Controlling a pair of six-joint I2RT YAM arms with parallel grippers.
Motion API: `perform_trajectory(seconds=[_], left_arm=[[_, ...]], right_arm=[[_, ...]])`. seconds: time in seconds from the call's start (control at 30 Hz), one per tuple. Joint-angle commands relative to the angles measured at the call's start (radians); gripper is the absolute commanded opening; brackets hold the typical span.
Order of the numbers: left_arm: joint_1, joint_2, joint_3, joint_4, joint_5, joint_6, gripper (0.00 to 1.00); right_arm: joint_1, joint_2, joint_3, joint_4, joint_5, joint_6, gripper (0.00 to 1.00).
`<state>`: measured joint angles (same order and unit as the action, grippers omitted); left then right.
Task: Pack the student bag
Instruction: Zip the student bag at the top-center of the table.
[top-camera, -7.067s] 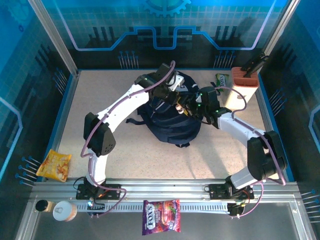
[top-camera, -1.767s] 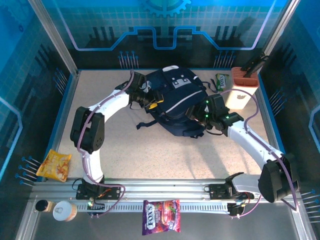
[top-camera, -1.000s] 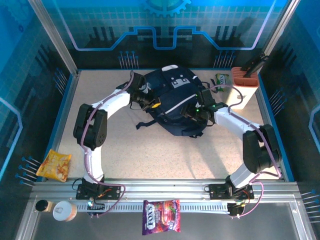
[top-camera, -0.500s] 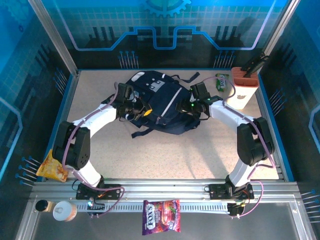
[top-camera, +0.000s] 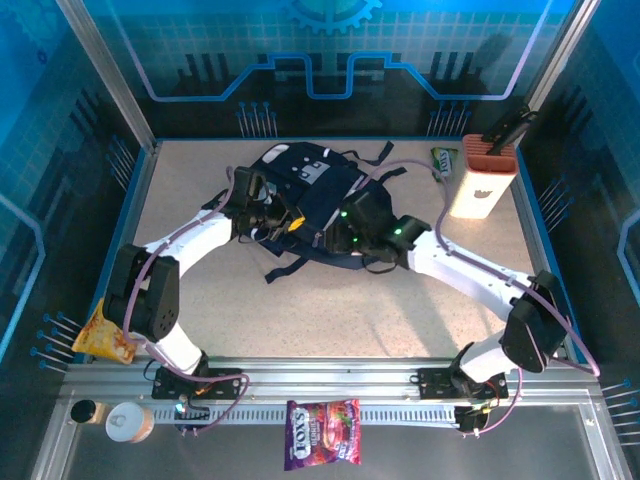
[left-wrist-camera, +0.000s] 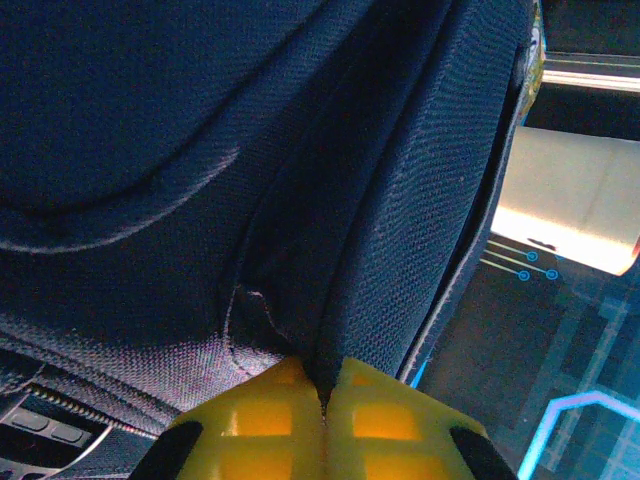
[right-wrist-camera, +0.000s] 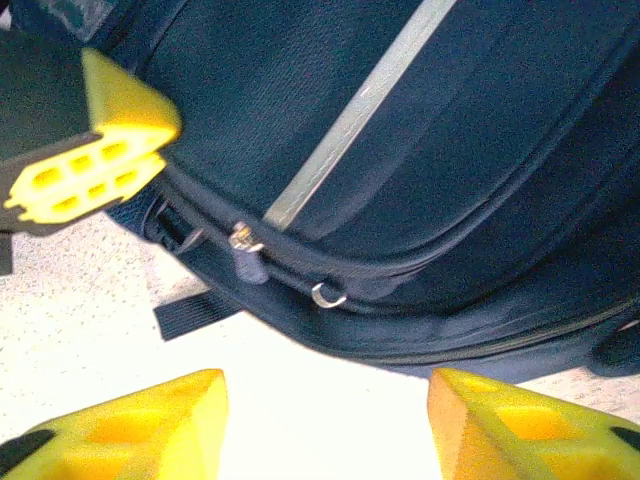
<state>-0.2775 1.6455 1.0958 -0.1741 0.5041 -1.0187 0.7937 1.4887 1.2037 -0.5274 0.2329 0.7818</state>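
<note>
Speckled beige tabletop inside a blue-lit enclosure, seen from the overhead camera. The student bag lies flat in the far middle, with its pale grey buckle patches facing up. Its long axis seems to run roughly left to right; which end is the top I cannot tell. Black straps trail off the bag's near edge.

The left gripper presses against the bag's near-left edge. The right gripper sits at the bag's near edge, just right of the left one. A tall white container with an orange top stands to the right of the bag, and a small green packet lies between them. A yellow snack bag lies well apart, near and left of the bag. A purple Fox's sweet bag and a can sit on the metal rail nearest the camera.

From the left wrist, the left gripper has its yellow fingertips pinched together on a fold of the bag's navy fabric.

From the right wrist, the right gripper has its jaws spread over bare table, holding nothing, just short of the bag. A pale stripe slants across the bag. A zipper pull and a small metal ring hang at the bag's lower seam. The left gripper's yellow finger touches the bag at upper left.
</note>
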Motion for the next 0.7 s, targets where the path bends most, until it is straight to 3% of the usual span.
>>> perform_trajectory(seconds=[0.0, 0.07, 0.23, 0.37, 0.47, 0.67], left_arm=[[-0.002, -0.025, 0.004, 0.047, 0.090, -0.003, 0.00], [0.000, -0.027, 0.003, 0.044, 0.091, -0.002, 0.00], [0.007, -0.028, 0.015, 0.018, 0.102, 0.016, 0.00], [0.011, -0.029, 0.024, 0.001, 0.104, 0.030, 0.00], [0.010, -0.022, 0.026, -0.001, 0.109, 0.030, 0.00], [0.012, -0.012, 0.033, -0.001, 0.118, 0.026, 0.00]], right_arm=[[0.059, 0.076, 0.016, 0.033, 0.079, 0.095, 0.48], [0.080, 0.124, 0.051, 0.036, 0.100, 0.133, 0.41], [0.099, 0.222, 0.113, 0.078, 0.152, 0.166, 0.35], [0.099, 0.291, 0.185, 0.051, 0.185, 0.186, 0.35], [0.093, 0.325, 0.218, 0.026, 0.218, 0.216, 0.41], [0.086, 0.373, 0.264, -0.009, 0.241, 0.242, 0.38]])
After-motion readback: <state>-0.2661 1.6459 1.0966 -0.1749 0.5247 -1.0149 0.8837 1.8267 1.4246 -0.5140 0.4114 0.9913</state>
